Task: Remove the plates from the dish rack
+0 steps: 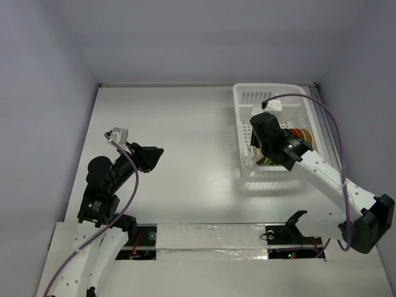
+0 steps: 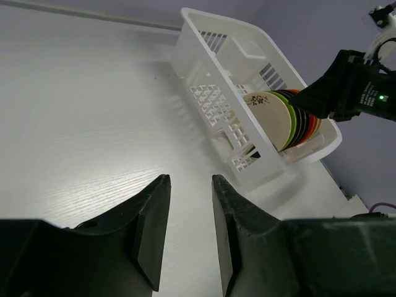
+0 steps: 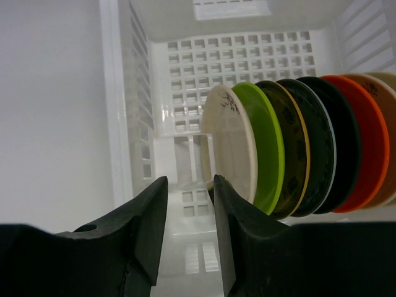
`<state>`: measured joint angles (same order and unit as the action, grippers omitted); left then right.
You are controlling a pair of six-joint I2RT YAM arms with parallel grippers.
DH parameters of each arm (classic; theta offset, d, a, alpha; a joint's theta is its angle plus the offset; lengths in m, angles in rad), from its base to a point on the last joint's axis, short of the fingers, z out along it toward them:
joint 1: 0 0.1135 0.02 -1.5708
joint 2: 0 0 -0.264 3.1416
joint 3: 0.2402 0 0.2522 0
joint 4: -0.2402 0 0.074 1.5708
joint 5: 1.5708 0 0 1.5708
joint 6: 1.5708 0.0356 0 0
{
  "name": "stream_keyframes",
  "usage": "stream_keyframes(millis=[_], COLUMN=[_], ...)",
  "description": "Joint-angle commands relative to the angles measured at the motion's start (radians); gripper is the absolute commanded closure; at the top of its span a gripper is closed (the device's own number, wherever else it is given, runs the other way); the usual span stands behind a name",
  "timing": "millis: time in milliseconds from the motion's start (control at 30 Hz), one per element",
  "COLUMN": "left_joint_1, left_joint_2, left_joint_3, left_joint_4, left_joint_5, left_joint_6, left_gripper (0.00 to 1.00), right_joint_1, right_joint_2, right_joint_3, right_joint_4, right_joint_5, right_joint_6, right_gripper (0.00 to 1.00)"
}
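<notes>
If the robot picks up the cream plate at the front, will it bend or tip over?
Probably stiff: the cream plate keeps a crisp round rim. It stands on edge beside the green plate, so it might tip or roll once freed.

Overhead camera looking down on white table, left wrist viewing from afar, right wrist apparently just inside white slotted plastic basket, shared by all three views.

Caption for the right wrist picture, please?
Right gripper open before upright plates in the dish rack, cream plate nearest.
</notes>
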<state>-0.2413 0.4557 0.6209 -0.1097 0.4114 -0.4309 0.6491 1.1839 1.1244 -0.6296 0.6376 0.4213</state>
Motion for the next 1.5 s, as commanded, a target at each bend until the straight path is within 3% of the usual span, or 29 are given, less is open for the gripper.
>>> stream_keyframes(millis=[0,267,533,833,1233,1333,1467], left_joint_1=[-0.006,-0.006,-0.006,-0.006,-0.036,-0.046,-0.067], left_joint_2=[-0.012,-0.008,-0.006,-0.023,-0.089,-0.106,-0.123], left_joint_3=[-0.006,-0.01,-0.012,-0.006,0.008,0.01,0.01], left_joint_4=[0.036,0.041,0.039,0.036,0.012,0.005,0.004], left_joint_5=[0.003,0.014,0.012,0.01,-0.051,-0.068,-0.074], left_joint_6=[0.0,-0.003,-0.003,0.004,0.007,0.009,0.007], left_gripper=[0.7,0.54,0.41,0.41,0.41,0.41,0.4], right_joint_1=[-0.025,-0.078,-0.138,-0.147,-0.147,-0.147,-0.147], right_joint_2=[0.042,0.094,0.135,0.217,0.33,0.335,0.37], right_joint_3=[0.046,0.035,0.029,0.049,0.132,0.144,0.161], right_joint_4=[-0.028,-0.047,-0.007,-0.024,-0.202,-0.209,-0.223], right_joint_5=[0.072,0.135,0.077,0.048,0.162,0.16,0.172], right_joint_6=[-0.007,-0.01,-0.041,-0.05,-0.064,-0.072,-0.073], right_gripper=[0.59,0.63,0.63,0.67,0.74,0.77,0.89])
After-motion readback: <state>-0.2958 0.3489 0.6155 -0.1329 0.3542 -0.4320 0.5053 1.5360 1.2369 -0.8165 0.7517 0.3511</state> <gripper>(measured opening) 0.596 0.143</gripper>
